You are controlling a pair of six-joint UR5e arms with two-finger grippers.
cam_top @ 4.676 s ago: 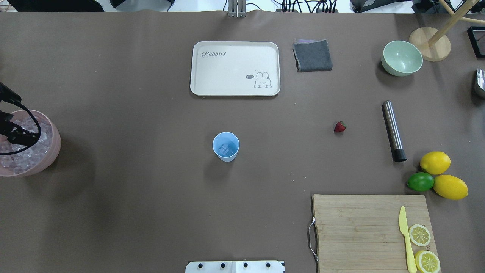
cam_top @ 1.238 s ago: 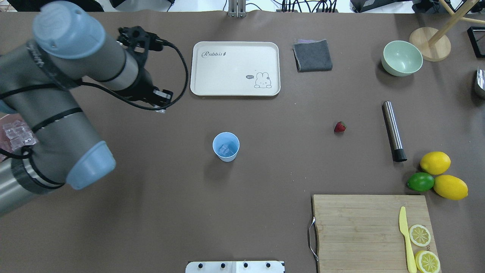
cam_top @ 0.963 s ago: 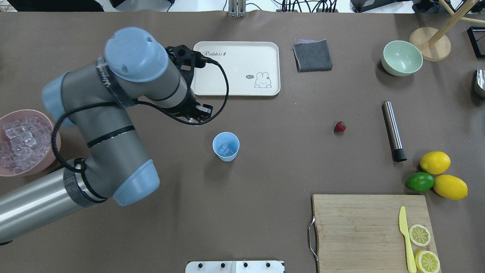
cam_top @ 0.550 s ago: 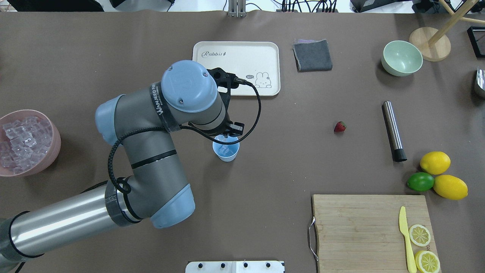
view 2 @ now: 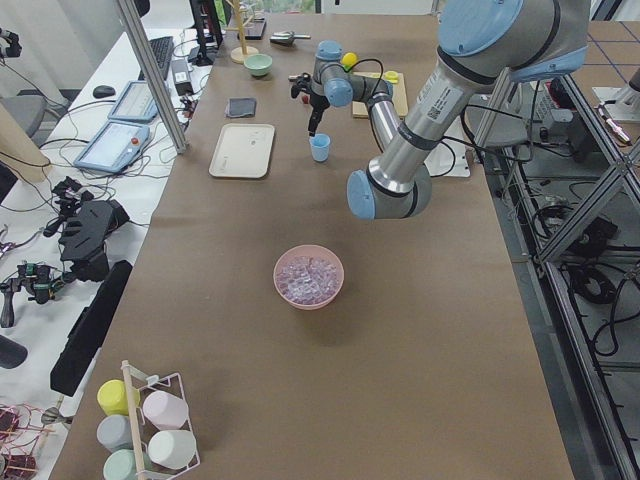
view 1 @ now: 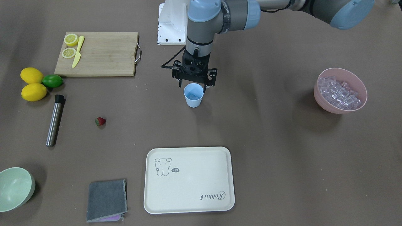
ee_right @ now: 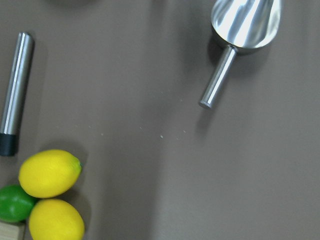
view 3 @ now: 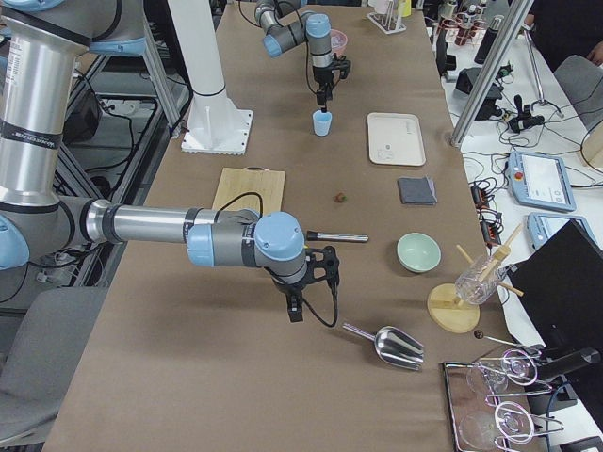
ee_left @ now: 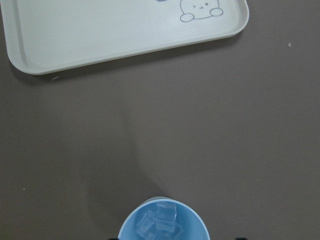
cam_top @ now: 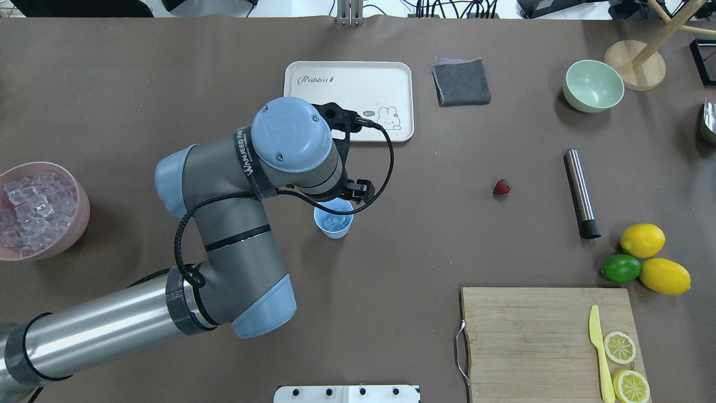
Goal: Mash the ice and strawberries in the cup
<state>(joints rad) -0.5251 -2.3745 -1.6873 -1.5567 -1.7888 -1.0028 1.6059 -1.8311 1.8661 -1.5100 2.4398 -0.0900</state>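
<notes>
- The left gripper [view 1: 192, 85] hangs straight down over the light-blue tapered plastic cup [view 1: 193, 103]. Its two black fingers [view 1: 204, 88] are spread about as wide as the cup's mouth, and nothing is between them.
- Inside the cup lie clear ice cubes [ee_left: 159, 222], a small heap of three or four. I can't count them more surely.
- The cup stands upright on the brown table [view 1: 282, 157], with bare covering showing on every side of it.
- Nearest the cup is one cream rectangular tray with a rabbit drawing [view 1: 188, 188]. It lies beyond the cup, away from the robot, its near edge apart from the cup.
- The small red strawberry with a green top [view 1: 100, 121], just one, lies well off to the robot's right of the cup, touched by nothing.
- Further right of the cup are one steel cylinder with a black end [view 1: 55, 121], two whole yellow lemons [view 1: 31, 75] and one green lime [view 1: 52, 81]. The three fruits are bunched together.
- Right of the cup and nearer the robot sits one wooden cutting board [view 1: 103, 56]. It carries two lemon slices [view 1: 71, 39] and one yellow plastic knife [view 1: 77, 53].
- Beyond the cup, to the right of the tray, are one folded grey cloth [view 1: 106, 199] and one pale-green bowl [view 1: 15, 188].
- Well to the robot's left of the cup stands one pink bowl [view 1: 331, 110] heaped with more cubes, too many to count.
- The right gripper [view 3: 296, 309] hangs well above the table, far right of the cup, near one shiny metal scoop [ee_right: 245, 22]. Only the side camera shows it, and its fingers are wide open.
</notes>
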